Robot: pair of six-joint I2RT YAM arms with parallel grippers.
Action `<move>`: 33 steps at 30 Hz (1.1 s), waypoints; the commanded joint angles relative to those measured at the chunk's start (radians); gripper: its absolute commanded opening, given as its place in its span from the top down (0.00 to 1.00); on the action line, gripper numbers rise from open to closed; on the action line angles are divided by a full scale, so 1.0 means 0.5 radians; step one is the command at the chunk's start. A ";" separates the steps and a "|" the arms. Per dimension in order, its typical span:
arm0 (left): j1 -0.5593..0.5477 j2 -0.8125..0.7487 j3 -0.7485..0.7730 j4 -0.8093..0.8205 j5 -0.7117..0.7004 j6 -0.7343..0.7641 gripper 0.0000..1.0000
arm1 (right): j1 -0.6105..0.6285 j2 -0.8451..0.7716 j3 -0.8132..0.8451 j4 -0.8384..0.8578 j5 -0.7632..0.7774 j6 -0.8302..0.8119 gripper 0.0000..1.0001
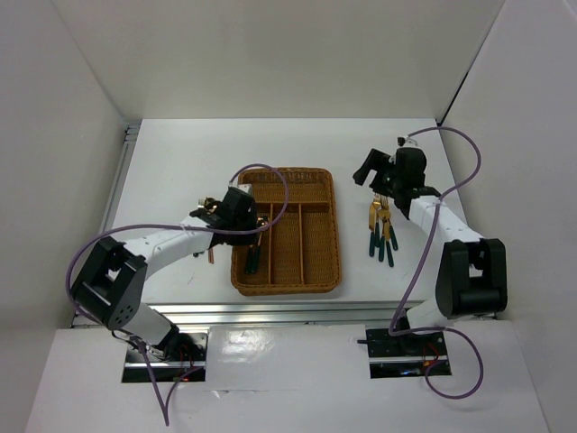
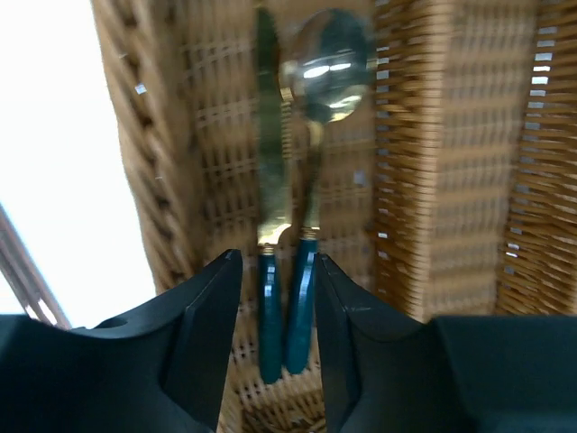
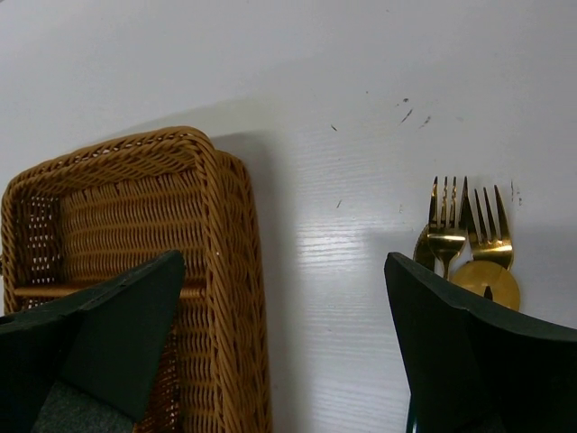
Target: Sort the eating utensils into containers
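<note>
Bench [image 1: 180,180]: white, walled on three sides. The open room is above the tray and in the strip between tray and pile, which I judge enough for a carry across.
Tray [image 1: 335,234]: at the centre of the top view, with three long slots and a crosswise one at its upper end. The raised woven rim and dividers are the likeliest snag, and a low-travelling finger could drag the whole tray.
Left claw [image 2: 275,271]: open and holding nothing, fingers either side of the green handles in the leftmost slot. A crooked lift could catch a handle or the wall close on the left.
Right claw [image 3: 281,266]: spread wide and empty, over the upper end of the pile.
Pile [image 1: 380,230]: right of the tray, unsorted. The forks [image 3: 446,236] overlap other pieces, so one grasp may lift two or scatter the rest.
Knife [image 2: 270,153] and spoon [image 2: 329,68]: side by side in the leftmost slot, so two kinds share it.
Chopstick [image 1: 211,256]: on the bench just left of the tray, thin and probably hard to pinch.
</note>
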 commanded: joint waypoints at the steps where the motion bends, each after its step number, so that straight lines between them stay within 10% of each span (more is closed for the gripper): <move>1: -0.006 0.050 0.079 -0.062 -0.132 -0.070 0.49 | -0.008 0.030 0.014 0.015 0.033 -0.016 0.00; 33: -0.175 0.394 0.226 -0.393 -0.368 -0.319 0.59 | -0.008 0.070 0.014 0.055 0.098 -0.053 0.00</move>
